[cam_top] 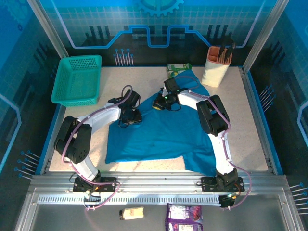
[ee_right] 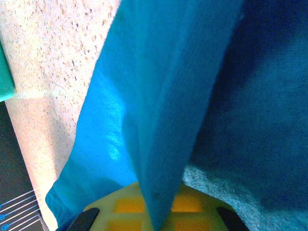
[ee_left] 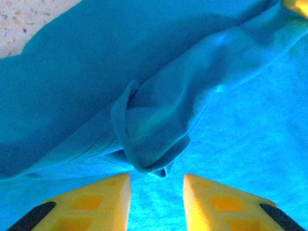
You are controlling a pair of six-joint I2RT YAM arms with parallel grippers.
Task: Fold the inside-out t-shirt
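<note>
The inside-out t-shirt (cam_top: 163, 137) lies spread over the middle of the table (cam_top: 250, 125), mostly flat, with its near edge running left to right in front of my bases and its far part bunched up toward the far side. Both my arms reach in over that far part, because that is where the loose cloth is.

My right gripper (cam_top: 161, 102) is clamped tight on the shirt. In its wrist view a band of blue cloth (ee_right: 168, 96) runs straight up out of the closed jaws (ee_right: 156, 204) and looks pulled taut. I judge that I hold it this way to lift one layer clear of the speckled tabletop (ee_right: 57, 72), so the layers can be told apart (an inside-out shirt gives few landmarks).

My left gripper (cam_top: 131, 117) sits at the far left edge of the shirt, low over the cloth. Its yellow fingers (ee_left: 108, 197) stand partly apart and have hold of nothing. A rolled, cuff-like lump of fabric (ee_left: 149, 139) lies just past the fingertips, its end right at the mouth of the gap (ee_left: 156, 180). I take this as lining up on that lump, with the jaws parted just enough to slide around it. Whether the lump is a sleeve end or a hem fold I cannot tell.

The teal basket (cam_top: 77, 79) stands at the far left, well apart from the shirt and out of the way of the fold.
</note>
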